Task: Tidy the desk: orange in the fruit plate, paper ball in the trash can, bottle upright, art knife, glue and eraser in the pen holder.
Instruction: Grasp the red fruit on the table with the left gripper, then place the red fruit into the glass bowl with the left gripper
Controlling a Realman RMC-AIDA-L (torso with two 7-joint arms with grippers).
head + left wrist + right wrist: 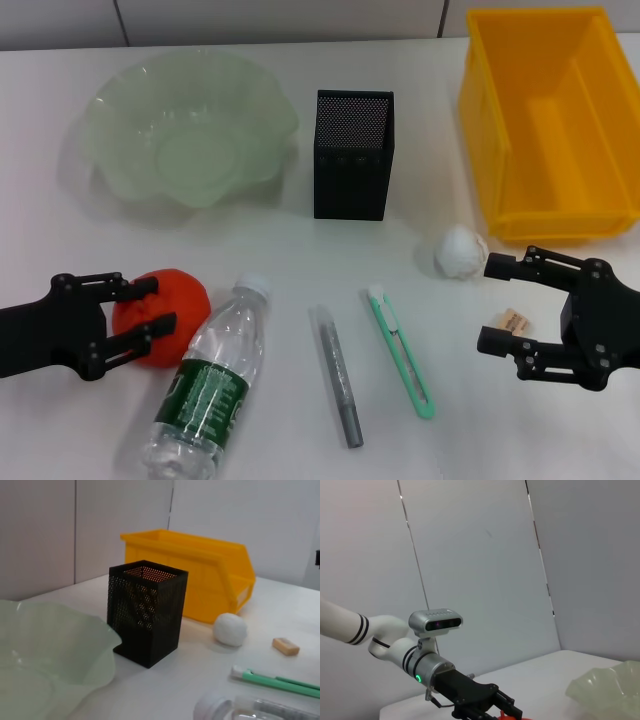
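Observation:
My left gripper [155,306] is closing on the orange [185,300], which rests on the desk [290,250] at the front left. The bottle [215,375] lies on its side next to the orange. The grey glue [340,375] and the mint-green art knife [400,350] lie side by side at the front middle. My right gripper [492,305] is open, with the tan eraser [510,322] on the desk below its fingers. The paper ball [460,250] sits just beyond them. The fruit plate [120,100], pen holder [352,155] and trash can [485,90] stand at the back.
The left wrist view shows the pen holder [147,612], trash can [200,575], paper ball [230,629], eraser [286,646], knife [280,681] and fruit plate rim [50,645]. The right wrist view shows the left arm [435,670] against a grey wall.

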